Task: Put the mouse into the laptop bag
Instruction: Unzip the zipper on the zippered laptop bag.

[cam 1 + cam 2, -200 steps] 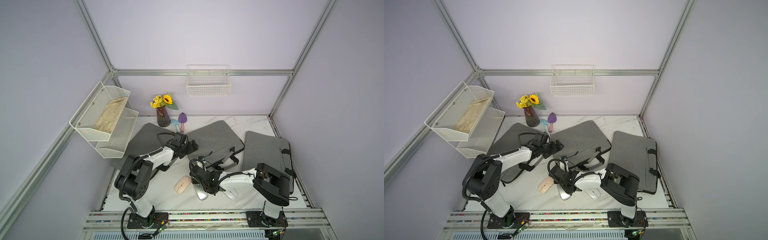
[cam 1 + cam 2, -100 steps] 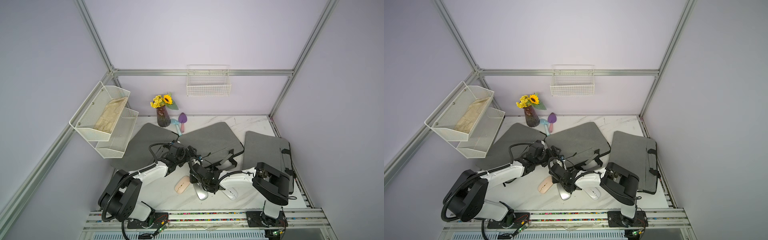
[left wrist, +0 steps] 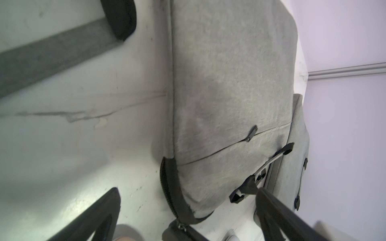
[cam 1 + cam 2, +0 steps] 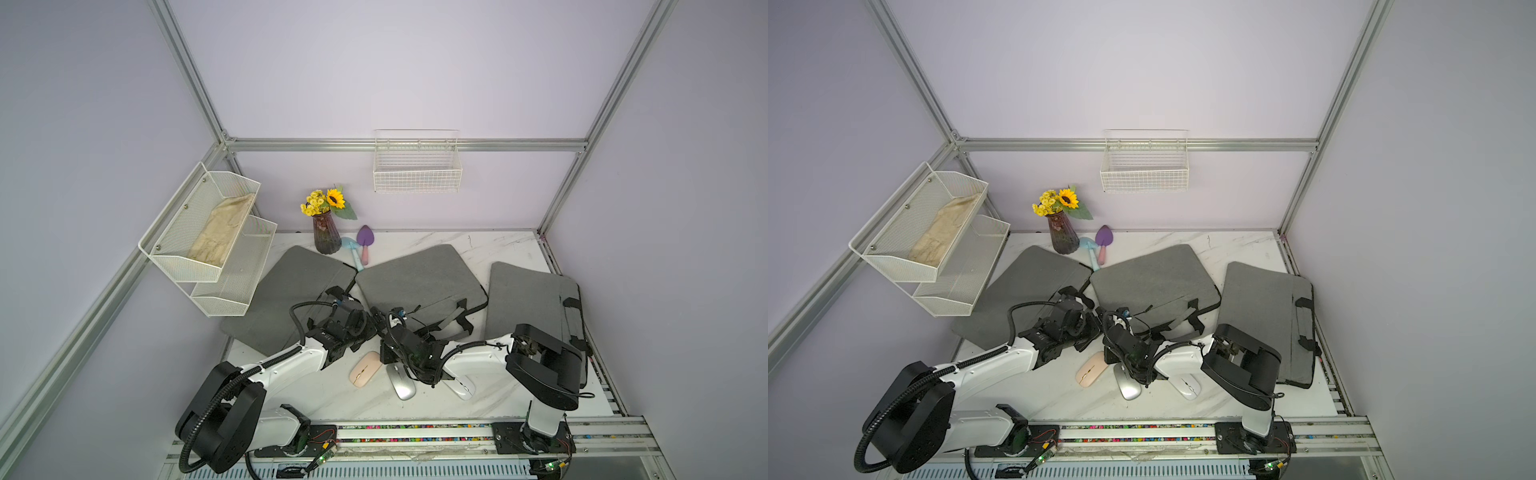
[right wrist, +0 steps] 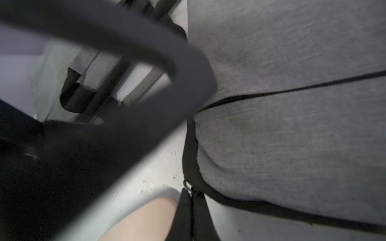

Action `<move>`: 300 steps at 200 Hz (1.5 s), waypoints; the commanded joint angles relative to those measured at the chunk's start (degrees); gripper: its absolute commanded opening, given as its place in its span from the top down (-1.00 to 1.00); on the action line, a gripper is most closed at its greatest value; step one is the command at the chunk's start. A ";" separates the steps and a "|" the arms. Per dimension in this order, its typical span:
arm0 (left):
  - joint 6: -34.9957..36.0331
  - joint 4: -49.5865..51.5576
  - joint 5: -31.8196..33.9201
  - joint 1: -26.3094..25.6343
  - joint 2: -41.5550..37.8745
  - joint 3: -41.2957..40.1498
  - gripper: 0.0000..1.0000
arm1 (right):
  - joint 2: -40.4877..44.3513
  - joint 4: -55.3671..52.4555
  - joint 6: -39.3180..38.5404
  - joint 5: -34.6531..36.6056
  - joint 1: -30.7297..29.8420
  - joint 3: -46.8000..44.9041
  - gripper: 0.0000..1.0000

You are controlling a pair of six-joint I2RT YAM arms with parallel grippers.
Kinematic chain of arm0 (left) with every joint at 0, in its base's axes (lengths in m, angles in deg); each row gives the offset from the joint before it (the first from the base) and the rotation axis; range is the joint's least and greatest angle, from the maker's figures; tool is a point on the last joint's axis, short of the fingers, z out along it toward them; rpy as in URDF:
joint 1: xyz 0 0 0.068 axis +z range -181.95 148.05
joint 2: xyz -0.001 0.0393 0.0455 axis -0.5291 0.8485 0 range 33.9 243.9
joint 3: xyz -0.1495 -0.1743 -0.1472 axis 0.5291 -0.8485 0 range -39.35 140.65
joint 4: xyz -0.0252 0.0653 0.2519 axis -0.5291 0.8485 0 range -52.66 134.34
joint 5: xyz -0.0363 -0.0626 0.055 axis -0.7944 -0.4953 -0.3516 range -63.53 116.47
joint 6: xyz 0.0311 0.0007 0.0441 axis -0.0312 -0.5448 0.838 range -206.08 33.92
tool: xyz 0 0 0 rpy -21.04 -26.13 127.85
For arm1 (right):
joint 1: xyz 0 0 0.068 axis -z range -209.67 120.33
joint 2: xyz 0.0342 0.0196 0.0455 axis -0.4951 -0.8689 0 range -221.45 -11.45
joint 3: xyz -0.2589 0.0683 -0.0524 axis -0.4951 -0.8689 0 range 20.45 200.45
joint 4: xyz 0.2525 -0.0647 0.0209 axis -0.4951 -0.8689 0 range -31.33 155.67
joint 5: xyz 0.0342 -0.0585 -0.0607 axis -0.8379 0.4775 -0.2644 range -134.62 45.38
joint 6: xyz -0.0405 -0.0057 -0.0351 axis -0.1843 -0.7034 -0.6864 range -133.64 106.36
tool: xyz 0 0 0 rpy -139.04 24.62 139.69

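In both top views the pink mouse lies on the desk up front, just near of both hands, its long axis angled toward the middle laptop bag. The left hand is spread and empty. The right hand is pinching the zip pull at the bag's corner. Can't see the bag mouth.

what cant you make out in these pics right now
- Right tool: cut off by the right wrist view's edge; grip on zipper pull unclear.
- White mouse: partly under the right arm in both top views.
- Middle bag inside: hidden by its fabric.
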 commanded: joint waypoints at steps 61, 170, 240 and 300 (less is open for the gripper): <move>-0.73 -6.35 -2.51 -1.12 5.65 0.54 -0.05 | 1.49 8.44 -0.89 -4.41 -0.08 0.48 1.00; 10.31 2.90 -3.04 6.63 8.04 11.57 1.00 | 5.95 -5.68 6.25 6.04 0.94 -6.86 1.00; 14.88 7.17 -6.41 13.23 9.64 18.86 1.00 | 8.13 -12.52 9.46 9.08 3.07 -7.50 1.00; 17.80 10.97 -9.56 19.90 15.60 28.04 1.00 | 10.70 -15.55 11.24 9.96 4.14 -9.11 1.00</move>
